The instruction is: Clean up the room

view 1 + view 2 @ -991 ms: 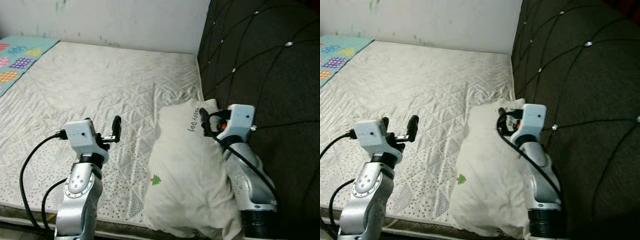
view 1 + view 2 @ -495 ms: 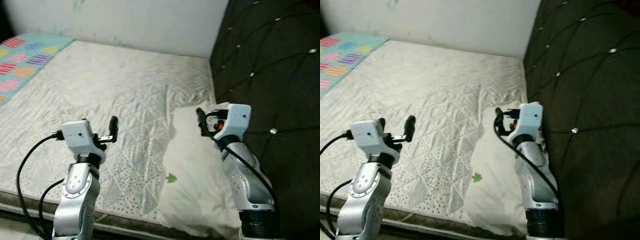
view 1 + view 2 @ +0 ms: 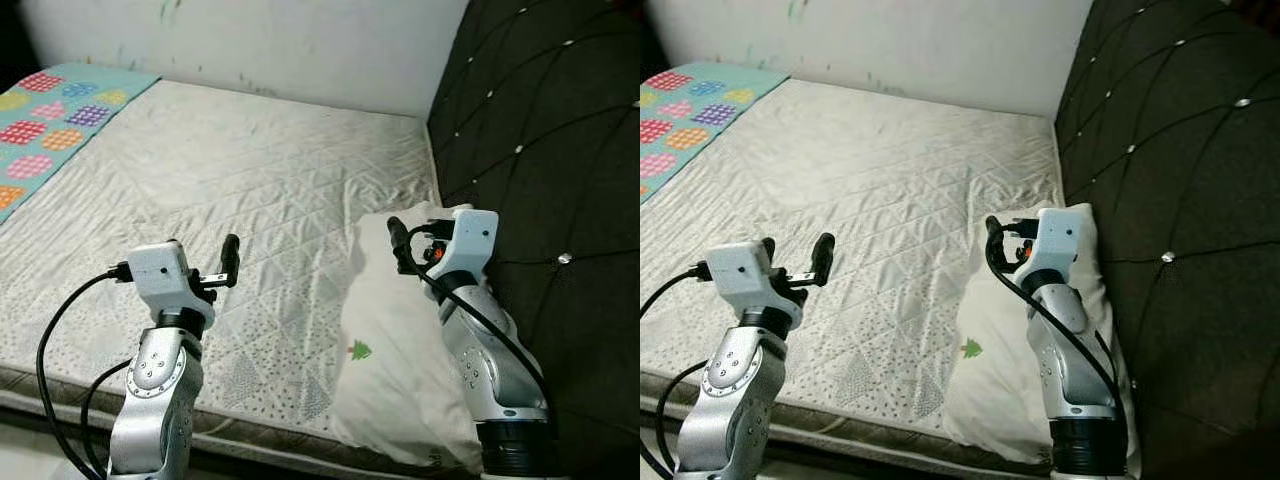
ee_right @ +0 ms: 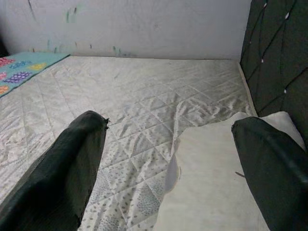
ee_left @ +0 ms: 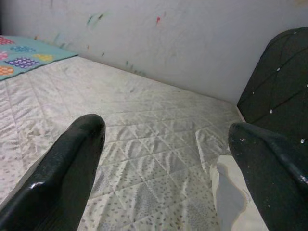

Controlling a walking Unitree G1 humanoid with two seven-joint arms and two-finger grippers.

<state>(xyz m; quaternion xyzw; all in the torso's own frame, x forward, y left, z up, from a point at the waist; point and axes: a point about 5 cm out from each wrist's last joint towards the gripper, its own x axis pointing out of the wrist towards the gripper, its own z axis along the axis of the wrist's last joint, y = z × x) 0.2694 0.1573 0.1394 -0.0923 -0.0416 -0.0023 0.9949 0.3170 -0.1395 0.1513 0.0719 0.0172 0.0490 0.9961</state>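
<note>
Beside the dark headboard [image 3: 540,150], a pillow [image 3: 400,370] lies on the mattress [image 3: 250,190].

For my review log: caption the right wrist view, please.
Open right gripper held above the cream pillow lying on the quilted mattress beside the dark tufted headboard.

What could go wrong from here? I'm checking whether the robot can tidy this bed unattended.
1. The pillow lies at the mattress edge beside the headboard; a nudge from the right arm over it might tip it off.
2. The right gripper hangs above the pillow, jaws wide open; a shallow pinch may catch only loose cover.
3. The left arm's loose cable could snag on the bed edge.
</note>
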